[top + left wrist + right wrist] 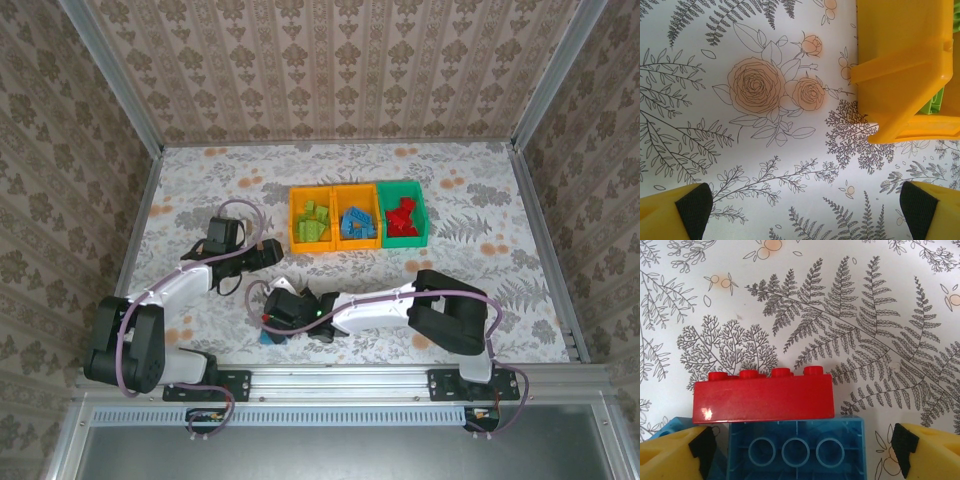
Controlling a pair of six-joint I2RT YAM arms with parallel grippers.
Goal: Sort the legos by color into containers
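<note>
The right pincer (800,452) stands open low over the bench (840,300), its fingers (670,452) either side of an upturned blue brick (796,447) with a red brick (763,397) touching its far edge. The left pincer (802,212), open and empty, hovers just before the left orange bin (905,65) holding green bricks (316,222); blue bricks (357,222) lie in the middle orange bin (358,244), red bricks (403,214) in the green bin (405,240)

Bright, diffuse light is falling evenly; slight glare is showing on the red lego (763,399) just ahead of the jaws.
</note>
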